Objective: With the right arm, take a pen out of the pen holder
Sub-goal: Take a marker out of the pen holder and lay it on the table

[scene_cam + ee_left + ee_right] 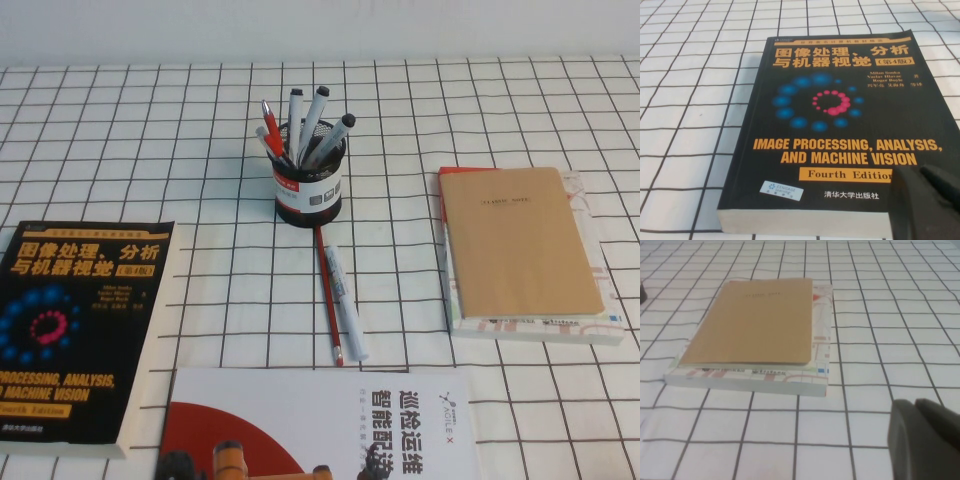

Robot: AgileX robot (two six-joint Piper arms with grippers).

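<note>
A black mesh pen holder (308, 195) stands upright at the middle of the checked table, holding several pens (312, 120), one red and the others grey with dark caps. Just in front of it a red pen (328, 295) and a pale grey pen (345, 305) lie side by side on the cloth. Neither gripper shows in the high view. My right gripper (912, 402) hovers shut and empty over bare cloth, near the tan notebook (755, 322). My left gripper (915, 171) is shut and empty above the near corner of the black textbook (840, 125).
The black textbook (75, 330) lies at the front left. The tan notebook (515, 240) rests on a white book at the right. A white and red booklet (320, 420) lies at the front middle, with an orange robot part (240, 462) at its near edge.
</note>
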